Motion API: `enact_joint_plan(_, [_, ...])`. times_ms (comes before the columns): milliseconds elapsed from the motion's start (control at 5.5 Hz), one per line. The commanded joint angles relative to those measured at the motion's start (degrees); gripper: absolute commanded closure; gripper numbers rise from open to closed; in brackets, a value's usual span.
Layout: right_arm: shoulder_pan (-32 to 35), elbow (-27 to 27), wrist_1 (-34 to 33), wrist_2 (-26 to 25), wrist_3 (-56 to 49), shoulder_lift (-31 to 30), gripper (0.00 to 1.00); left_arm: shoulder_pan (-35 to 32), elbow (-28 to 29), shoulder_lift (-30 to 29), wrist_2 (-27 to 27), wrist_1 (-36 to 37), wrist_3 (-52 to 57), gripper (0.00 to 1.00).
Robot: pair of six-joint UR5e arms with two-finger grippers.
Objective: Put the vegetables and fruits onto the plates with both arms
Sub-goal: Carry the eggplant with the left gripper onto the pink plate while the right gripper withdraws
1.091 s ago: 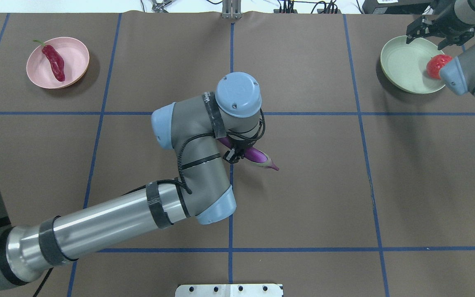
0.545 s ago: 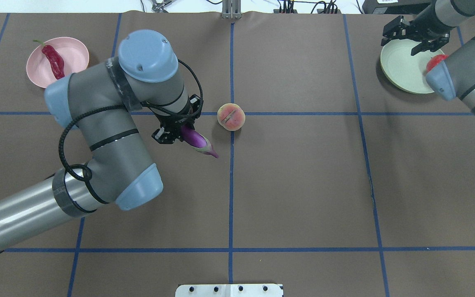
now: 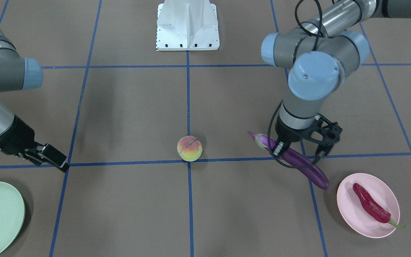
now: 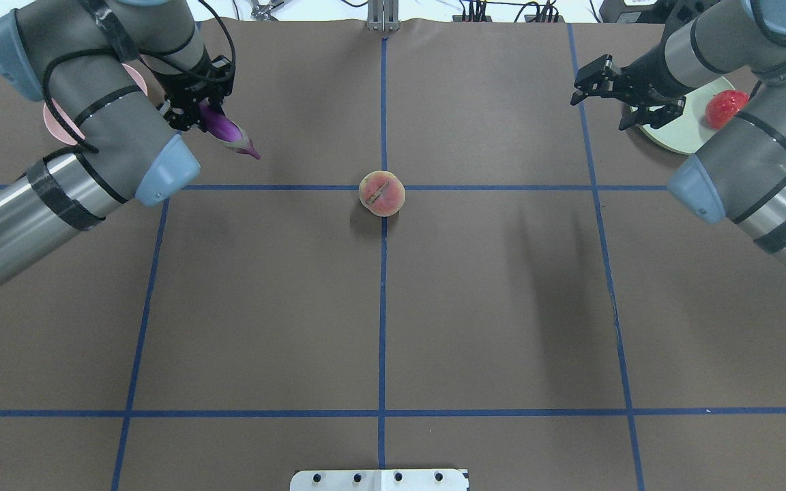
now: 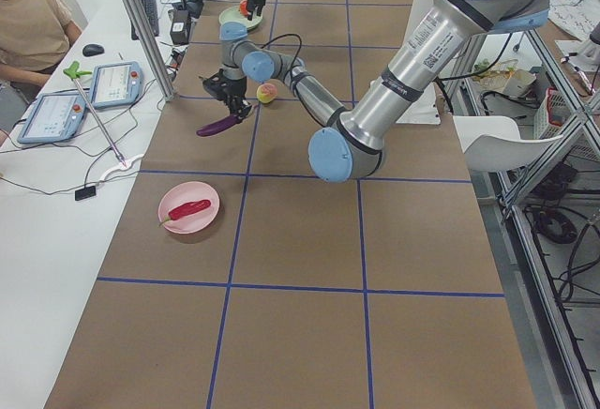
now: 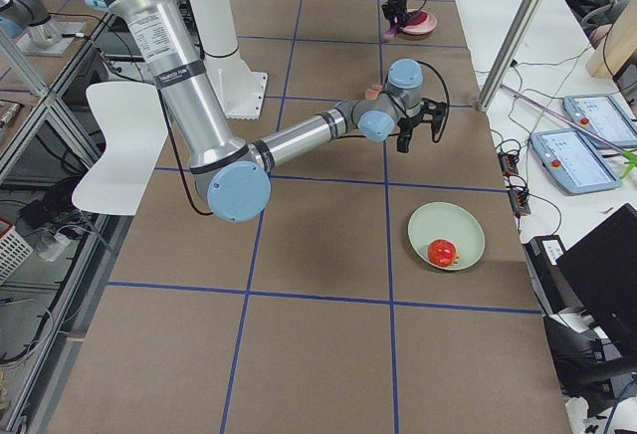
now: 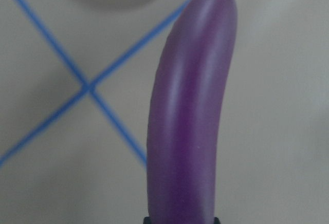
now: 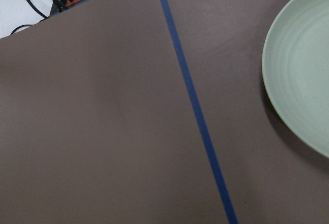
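At the far left corner of the table, the left gripper pinches the eggplant across its middle, fingers pressed against the purple skin on both sides. The eggplant hangs slanted in the air, its pale cap pointing toward the middle of the table and its rounded end close to the rim of the pink plate. In the left wrist view that rounded end reaches toward a sliver of pink rim at the top edge, with crossing blue tape lines on the surface below.

The chili lies along the pink plate, and its thin green stem sticks out past the rim on the side away from the robot.

The peach sits alone on the table at the central crossing of the tape lines, crease upward, well apart from both grippers.

At the far right, the right gripper hovers with its fingers spread wide and nothing between them, just beside the inner edge of the green plate. The right wrist view shows bare brown surface, one tape line and part of that plate's rim. The pomegranate rests on the green plate, near the rim on the outer right side.
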Motion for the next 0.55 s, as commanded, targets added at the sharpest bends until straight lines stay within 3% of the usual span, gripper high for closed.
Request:
enact_joint_plan(0, [-3.52,5.33,-0.22,-2.92,5.06,-1.14,0.0,-6.59,14.07,0.06,-0.16,-14.04,13.82,1.0])
enact_joint_plan(182, [-3.8,7.26,-0.22,-2.93,5.16,-2.97,0.0,-7.93,21.45,-0.11,-0.07,-21.95,20.43,1.0])
enact_joint_plan(364, [-4.84,7.98,-0.22,-3.02,5.59,-3.85,0.0,-9.33,26.48,-0.37,-0.07,-25.42,26.24,1.0])
